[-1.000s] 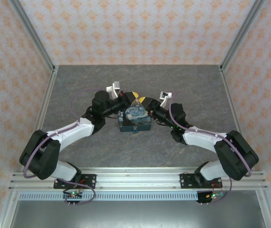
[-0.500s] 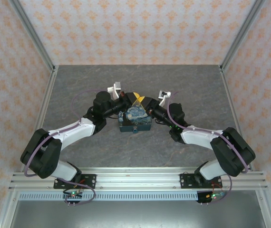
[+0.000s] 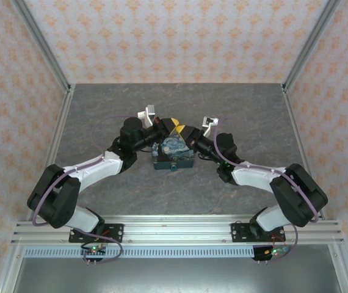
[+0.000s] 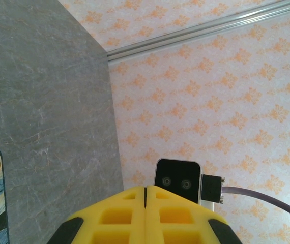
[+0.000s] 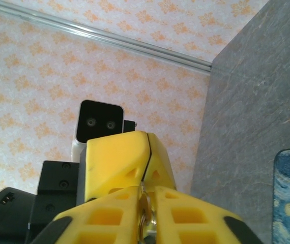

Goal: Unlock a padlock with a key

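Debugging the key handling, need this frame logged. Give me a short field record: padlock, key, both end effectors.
padlock: held between the right fingers
left end effector: fingers pressed together, tips meeting the right end effector above the printed box's far edge
right end effector: shut on the padlock
key: thin piece pinched between the left fingers, detail unclear
key in padlock: yes
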Controlling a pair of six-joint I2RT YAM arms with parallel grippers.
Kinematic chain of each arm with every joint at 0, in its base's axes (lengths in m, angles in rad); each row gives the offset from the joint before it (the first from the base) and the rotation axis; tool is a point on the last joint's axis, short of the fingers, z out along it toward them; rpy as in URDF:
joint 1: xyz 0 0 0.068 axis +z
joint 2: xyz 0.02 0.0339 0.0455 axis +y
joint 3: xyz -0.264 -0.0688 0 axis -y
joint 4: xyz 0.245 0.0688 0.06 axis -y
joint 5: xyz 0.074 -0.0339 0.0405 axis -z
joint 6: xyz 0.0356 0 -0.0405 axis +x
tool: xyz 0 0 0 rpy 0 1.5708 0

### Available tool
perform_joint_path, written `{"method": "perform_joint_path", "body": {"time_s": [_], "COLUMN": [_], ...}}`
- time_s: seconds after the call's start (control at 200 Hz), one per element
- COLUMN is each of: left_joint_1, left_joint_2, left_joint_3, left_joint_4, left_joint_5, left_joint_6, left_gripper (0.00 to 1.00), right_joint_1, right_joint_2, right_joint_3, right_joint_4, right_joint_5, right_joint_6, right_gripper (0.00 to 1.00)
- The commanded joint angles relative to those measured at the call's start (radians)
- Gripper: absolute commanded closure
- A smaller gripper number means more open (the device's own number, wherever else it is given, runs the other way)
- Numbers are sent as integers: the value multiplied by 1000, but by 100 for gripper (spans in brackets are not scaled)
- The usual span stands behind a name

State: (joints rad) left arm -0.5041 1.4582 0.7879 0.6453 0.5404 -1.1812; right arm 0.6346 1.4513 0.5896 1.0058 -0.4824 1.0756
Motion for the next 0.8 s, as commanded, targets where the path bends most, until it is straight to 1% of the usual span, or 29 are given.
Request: {"method": "perform_joint_path", "body": {"time_s": [0.0, 0.09, 0.2, 0.295, 0.385, 0.455, 0.49, 0.52, 0.596, 0.661, 0.726, 0.796], "left_joint_1": [-12, -13, -14, -14, -14, -13, -13, -11, -12, -13, -16, -31], "left_joint_2": [1, -1, -8, -23, -62, -100, -120, -140, -183, -215, -241, -257], "left_joint_3": [-9, -8, -9, 2, 13, 15, 14, 10, 4, 8, 26, 55], "left_joint_4": [45, 43, 36, -21, -125, -205, -246, -273, -365, -468, -612, -796], "left_joint_5": [-17, -16, -16, -24, -50, -72, -82, -88, -107, -119, -145, -219], "left_joint_6": [-5, -4, -2, 16, 58, 92, 112, 127, 167, 218, 301, 386], "left_gripper": [100, 100, 100, 100, 78, 49, 39, 32, 22, 18, 15, 11], "right_joint_1": [7, 7, 7, 7, 7, 4, 0, -4, -17, -35, -55, -72], "right_joint_2": [3, 3, 1, -9, -31, -50, -58, -65, -78, -86, -88, -84], "right_joint_3": [10, 8, 4, -9, -28, -42, -50, -56, -70, -72, -63, -47], "right_joint_4": [56, 52, 51, 39, 5, -38, -55, -71, -106, -151, -198, -268], "right_joint_5": [-4, 1, 3, 19, 35, 41, 44, 44, 41, 32, 16, 8], "right_joint_6": [-7, -8, -10, -18, -36, -51, -56, -60, -70, -80, -95, -112], "right_gripper": [92, 100, 100, 100, 100, 100, 100, 100, 100, 100, 100, 100]}}
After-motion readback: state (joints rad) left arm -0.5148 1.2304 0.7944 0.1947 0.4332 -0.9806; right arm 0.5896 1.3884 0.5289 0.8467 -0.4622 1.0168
